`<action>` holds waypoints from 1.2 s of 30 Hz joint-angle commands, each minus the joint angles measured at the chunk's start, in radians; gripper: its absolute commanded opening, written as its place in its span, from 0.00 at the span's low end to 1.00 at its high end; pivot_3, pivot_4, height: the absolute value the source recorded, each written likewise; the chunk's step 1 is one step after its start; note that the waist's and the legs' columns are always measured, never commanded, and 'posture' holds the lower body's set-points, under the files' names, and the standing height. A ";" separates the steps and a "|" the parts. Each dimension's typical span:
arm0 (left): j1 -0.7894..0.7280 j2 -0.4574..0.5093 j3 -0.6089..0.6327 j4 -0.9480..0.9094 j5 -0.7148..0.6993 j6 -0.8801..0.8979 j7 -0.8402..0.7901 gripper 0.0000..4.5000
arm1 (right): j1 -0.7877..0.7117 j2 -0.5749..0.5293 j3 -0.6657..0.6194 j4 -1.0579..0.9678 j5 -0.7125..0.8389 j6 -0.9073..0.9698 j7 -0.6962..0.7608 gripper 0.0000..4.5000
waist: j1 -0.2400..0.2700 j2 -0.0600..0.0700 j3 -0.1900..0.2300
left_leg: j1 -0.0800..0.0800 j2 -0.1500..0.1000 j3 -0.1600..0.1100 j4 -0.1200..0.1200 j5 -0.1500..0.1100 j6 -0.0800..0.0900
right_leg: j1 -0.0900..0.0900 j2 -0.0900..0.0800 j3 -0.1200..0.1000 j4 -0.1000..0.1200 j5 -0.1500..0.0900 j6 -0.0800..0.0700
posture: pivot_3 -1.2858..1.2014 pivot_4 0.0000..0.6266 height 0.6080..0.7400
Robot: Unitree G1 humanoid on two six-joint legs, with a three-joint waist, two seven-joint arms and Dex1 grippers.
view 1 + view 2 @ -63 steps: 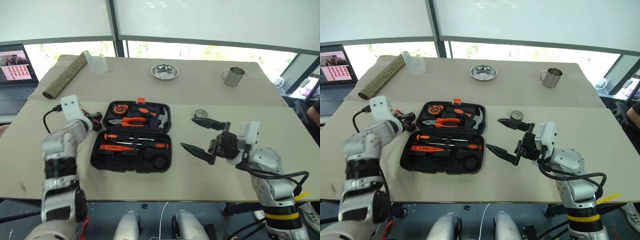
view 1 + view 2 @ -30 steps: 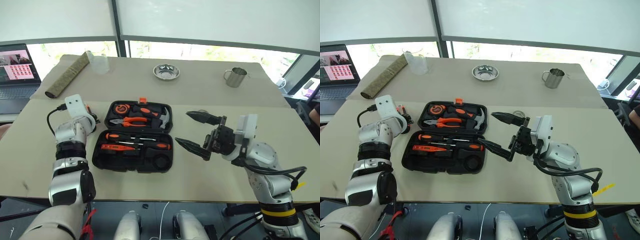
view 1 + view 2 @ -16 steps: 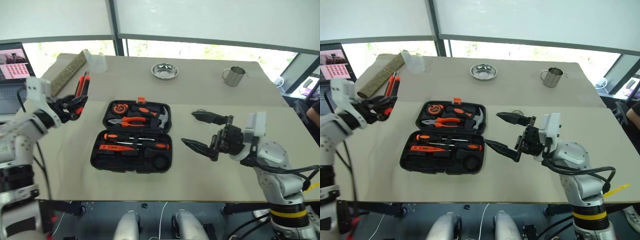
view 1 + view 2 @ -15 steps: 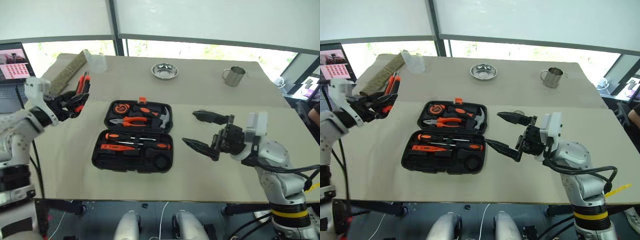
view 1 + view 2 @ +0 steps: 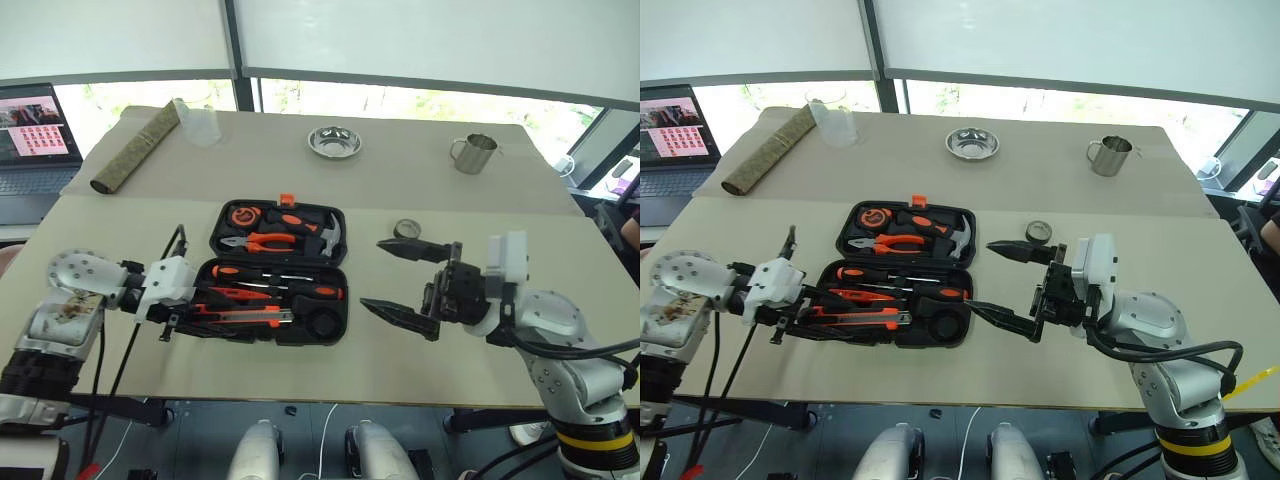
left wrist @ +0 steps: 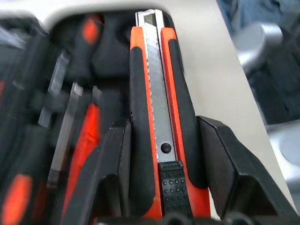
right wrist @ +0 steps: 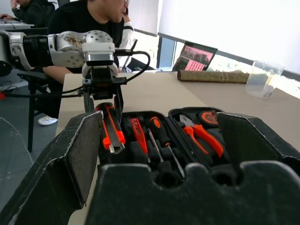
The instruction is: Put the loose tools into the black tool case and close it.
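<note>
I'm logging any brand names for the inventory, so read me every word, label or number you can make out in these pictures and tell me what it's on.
No text can be read anywhere.
Laptop screen: a grid of small pictures, any lettering too small to read.
Utility knife in the left gripper: no print or brand visible.
Black tool case and the tools in it: no legible marking.
Steel mug and bowl: plain.

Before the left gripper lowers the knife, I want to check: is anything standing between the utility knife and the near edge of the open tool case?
Nothing visible does. The left gripper holds the utility knife over the black tool case's near edge, beside the screwdrivers.
</note>
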 commanded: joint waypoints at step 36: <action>0.001 -0.105 0.094 0.009 -0.090 -0.029 0.076 0.99 | 0.072 0.034 -0.024 0.102 -0.031 -0.151 0.106 1.00 | -0.013 0.001 -0.001 | 0.001 0.000 -0.001 0.000 0.000 0.001 | 0.001 0.001 0.000 0.002 -0.001 0.001 | 0.52 0.24 1.00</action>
